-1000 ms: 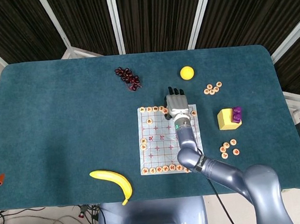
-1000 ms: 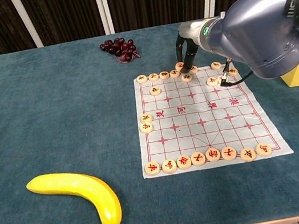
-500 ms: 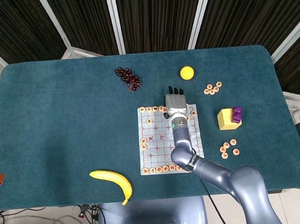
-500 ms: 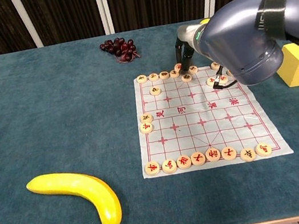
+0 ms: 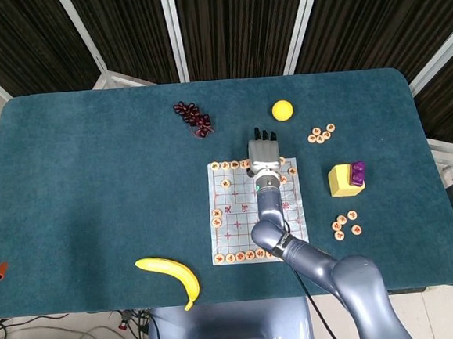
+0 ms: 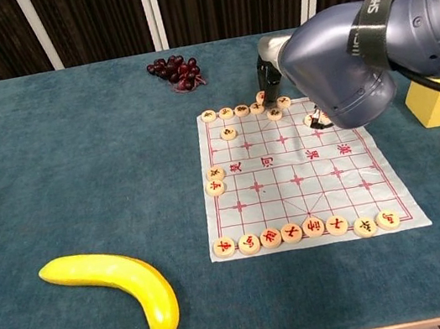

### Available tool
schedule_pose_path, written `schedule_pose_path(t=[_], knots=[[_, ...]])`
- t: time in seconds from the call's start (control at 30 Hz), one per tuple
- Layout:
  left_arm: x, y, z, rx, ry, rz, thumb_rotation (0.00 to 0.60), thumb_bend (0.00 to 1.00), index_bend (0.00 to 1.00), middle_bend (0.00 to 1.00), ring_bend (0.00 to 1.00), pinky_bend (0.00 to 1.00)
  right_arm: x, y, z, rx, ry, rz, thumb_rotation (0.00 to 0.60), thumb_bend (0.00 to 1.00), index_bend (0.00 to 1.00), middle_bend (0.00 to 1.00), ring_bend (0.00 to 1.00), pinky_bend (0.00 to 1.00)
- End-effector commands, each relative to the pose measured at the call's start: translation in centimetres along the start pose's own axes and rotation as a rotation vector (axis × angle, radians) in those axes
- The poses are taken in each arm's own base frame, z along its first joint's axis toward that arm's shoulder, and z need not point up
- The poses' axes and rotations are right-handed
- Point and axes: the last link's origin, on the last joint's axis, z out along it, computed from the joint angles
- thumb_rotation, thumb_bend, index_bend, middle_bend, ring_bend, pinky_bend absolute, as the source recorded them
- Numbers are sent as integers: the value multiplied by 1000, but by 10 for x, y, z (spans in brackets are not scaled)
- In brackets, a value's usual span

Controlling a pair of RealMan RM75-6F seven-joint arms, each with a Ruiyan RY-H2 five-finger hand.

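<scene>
Chess pieces: row along far edge of paper chessboard, mid-table. Right robot hand fingers down over them; whether it pinches one cannot be told. Risk: forearm sweeping low may scatter neighbouring pieces or drag the board.

The chess sheet carries red Chinese characters across its middle band — they look like 楚河 at about nine o'clock of centre and 漢界 at about three o'clock, though small and not sharp. Each round chess piece along the near edge, at six o'clock, bears one red character, too small to read surely. The black band on the right arm shows white letters — only fragments visible, not legible.
</scene>
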Motion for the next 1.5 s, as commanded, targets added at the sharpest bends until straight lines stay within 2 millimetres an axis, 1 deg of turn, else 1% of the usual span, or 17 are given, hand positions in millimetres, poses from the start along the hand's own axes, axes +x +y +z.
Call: schedule_pose_path(t=[0.03, 0.57, 1.07, 1.5], knots=[[0, 0, 0, -1, -1, 0, 600, 27, 17, 0, 0, 73, 0, -3, 0, -2, 4, -2, 600, 374, 513, 0, 0, 42], [-2, 1, 0, -3, -5, 5, 600, 27, 17, 0, 0, 73, -5, 1, 5, -34, -18, 11, 600, 374, 513, 0, 0, 42], [-3, 2, 0, -6, -13, 5, 600, 28, 17, 0, 0, 73, -7, -8, 5, -24, -24, 12, 600, 374, 513, 0, 0, 42], [-2, 1, 1, -4, -13, 1, 600, 28, 17, 0, 0, 73, -8, -11, 6, -28, -24, 9, 600, 375, 513, 0, 0, 42]])
